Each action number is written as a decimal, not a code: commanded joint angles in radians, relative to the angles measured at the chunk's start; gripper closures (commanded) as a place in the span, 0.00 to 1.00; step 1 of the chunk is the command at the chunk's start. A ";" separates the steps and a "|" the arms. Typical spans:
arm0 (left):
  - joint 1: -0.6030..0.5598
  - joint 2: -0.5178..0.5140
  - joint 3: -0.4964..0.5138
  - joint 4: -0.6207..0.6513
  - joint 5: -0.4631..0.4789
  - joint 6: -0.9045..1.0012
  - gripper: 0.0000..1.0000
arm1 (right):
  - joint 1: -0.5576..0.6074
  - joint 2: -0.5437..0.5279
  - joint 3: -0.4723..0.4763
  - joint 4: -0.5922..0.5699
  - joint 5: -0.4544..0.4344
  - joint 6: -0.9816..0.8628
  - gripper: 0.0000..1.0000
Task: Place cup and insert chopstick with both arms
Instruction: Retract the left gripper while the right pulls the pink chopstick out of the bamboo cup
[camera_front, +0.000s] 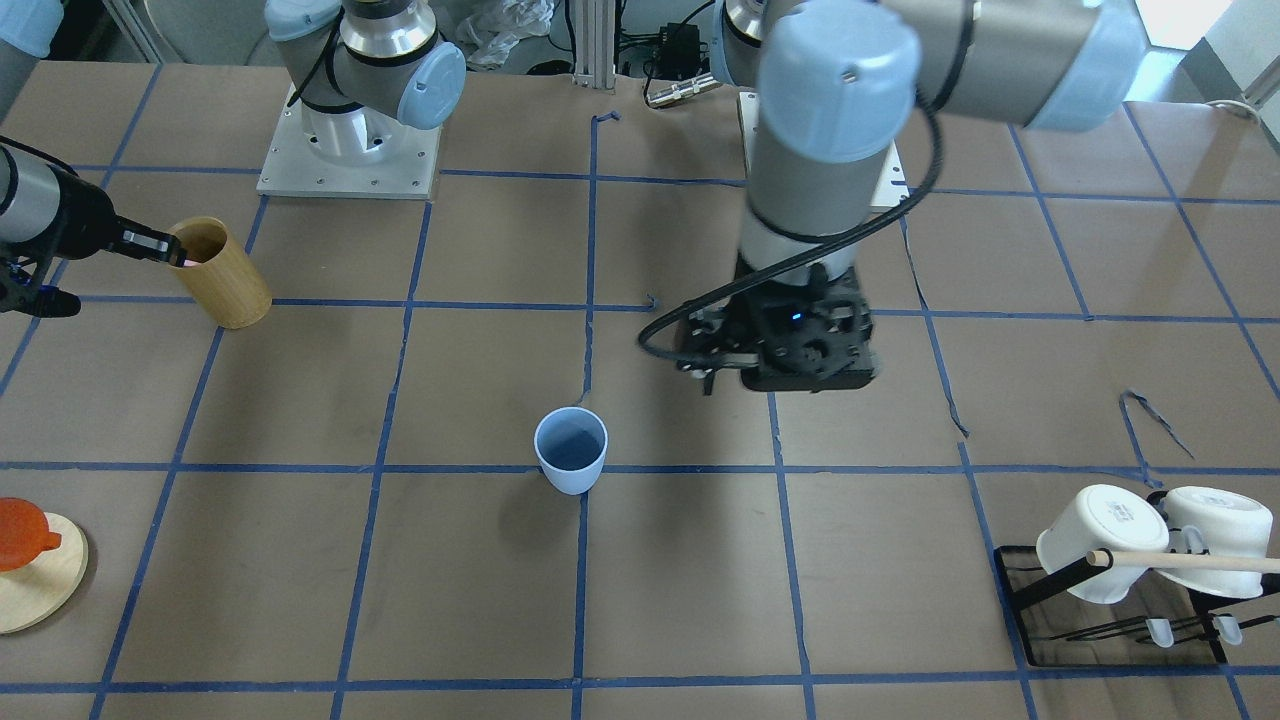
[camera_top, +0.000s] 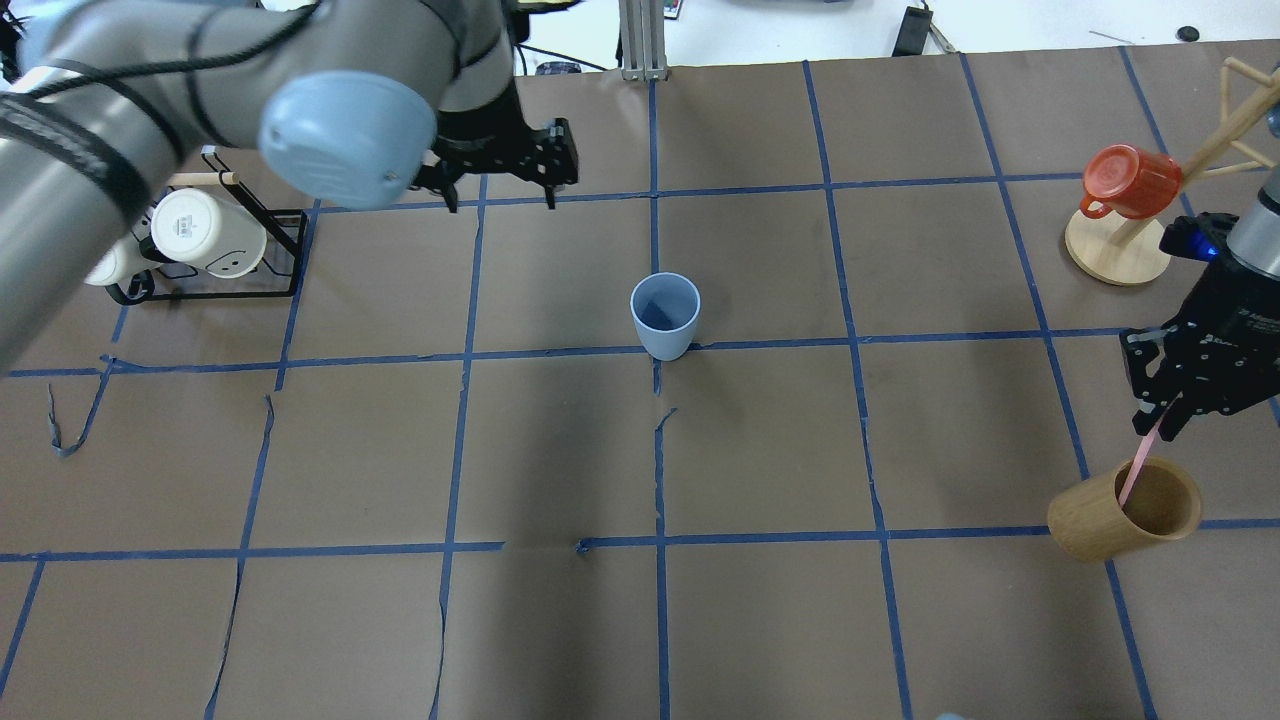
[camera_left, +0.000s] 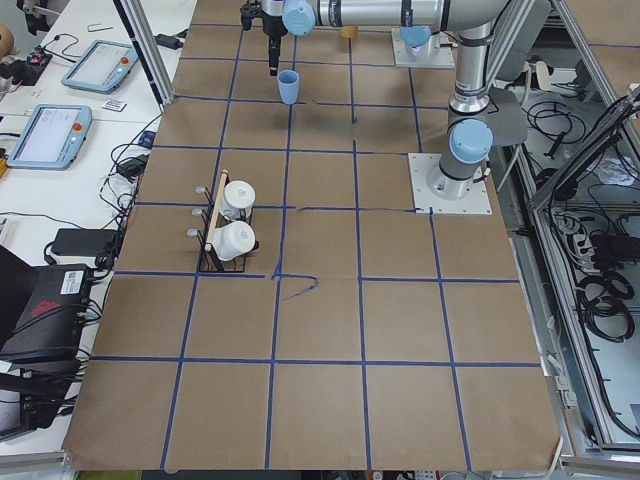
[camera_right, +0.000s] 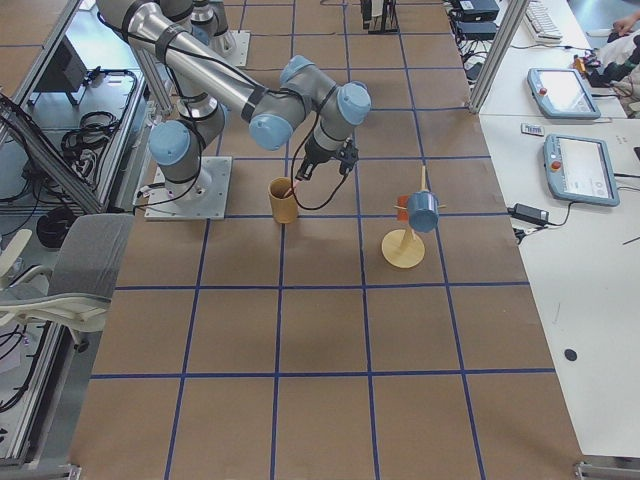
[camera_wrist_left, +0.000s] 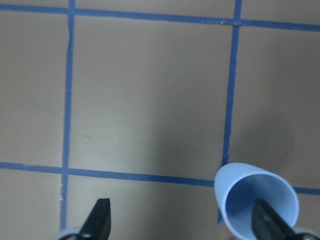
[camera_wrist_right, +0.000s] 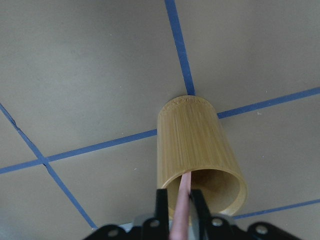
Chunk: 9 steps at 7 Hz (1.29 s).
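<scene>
Right fingers (camera_wrist_right: 161, 207) are part open around the chopstick (camera_wrist_right: 181, 220) near its top end, and the stick runs down from them into the mouth of the holder (camera_wrist_right: 195, 145) just below. Gripping high looks deliberate: it will leave most of the length free below the fingers to go into the cup (camera_top: 665, 315). The left fingers (camera_wrist_left: 100, 220) are spread wide and hold nothing. The cup stands upright, mouth up, below them and off toward one fingertip, not within the gap. That reads as the cup already set down mid-tabletop (camera_top: 760, 450), where either arm can reach it, with the insertion yet to come.

The holder's rim rings the stick's lower part. I judge a straight lift is needed before any sideways travel, or the stick may catch the rim and tip the holder. From the right fingers to the cup, well apart, the tabletop is bare. A mug stand (camera_top: 1115, 255) sits near the right fingers on the side away from the holder. The left fingers, close to the cup, may crowd the approach.
</scene>
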 joint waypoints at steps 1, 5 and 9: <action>0.175 0.107 0.044 -0.247 -0.042 0.217 0.00 | 0.000 0.000 -0.020 0.000 -0.001 0.009 0.84; 0.113 0.164 0.041 -0.247 -0.109 0.109 0.00 | 0.000 -0.002 -0.032 0.012 -0.005 0.011 0.93; 0.053 0.204 0.040 -0.244 -0.096 0.055 0.00 | 0.000 -0.011 -0.163 0.186 -0.006 0.012 0.92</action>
